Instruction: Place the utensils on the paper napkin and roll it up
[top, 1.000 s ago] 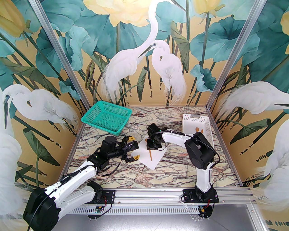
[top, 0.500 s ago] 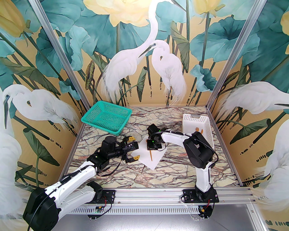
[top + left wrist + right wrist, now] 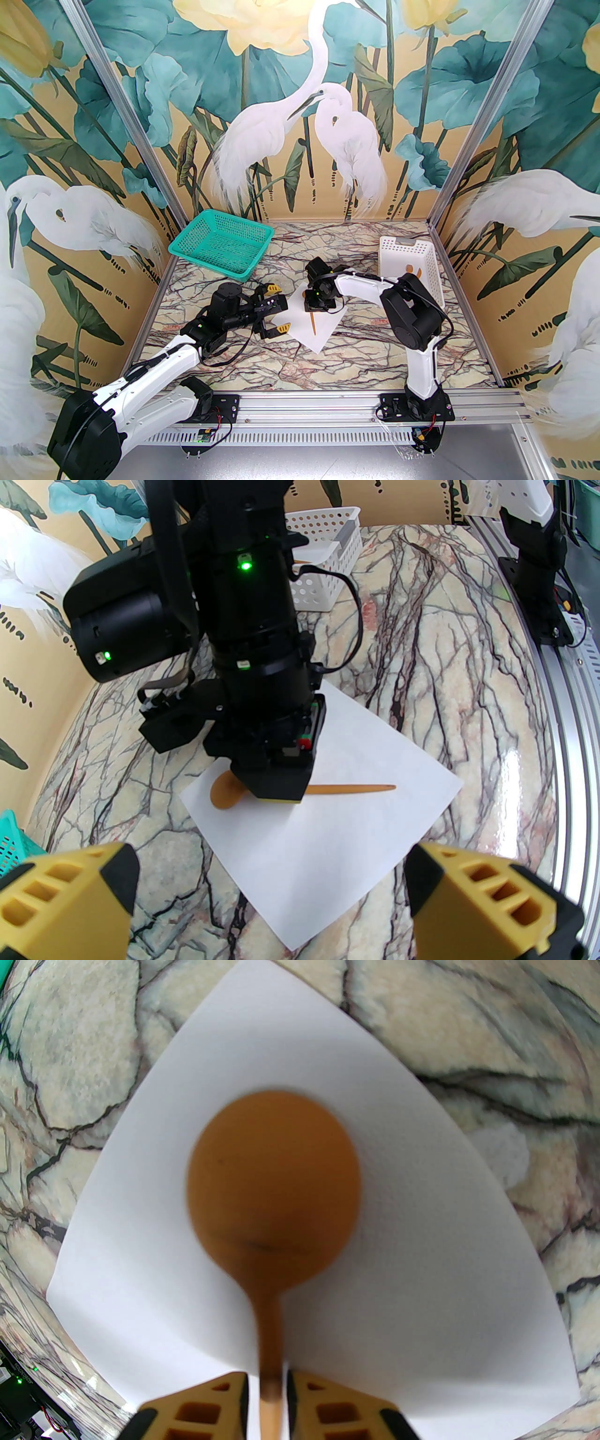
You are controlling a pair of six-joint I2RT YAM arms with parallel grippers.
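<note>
The wooden spoon [image 3: 274, 1180] lay on the paper napkin [image 3: 328, 845] near the marble table's [image 3: 468, 667] centre, its handle between the right gripper's [image 3: 266, 1396] slightly parted fingers, not quite touching them. The left gripper [image 3: 272, 892] hovered wide apart at the napkin's left edge.

- No word, label, brand name or number can be read on any surface.
- Tiny white print runs along a black part [image 3: 14, 1382] at the near left under the right wrist; it is too small to read.
</note>
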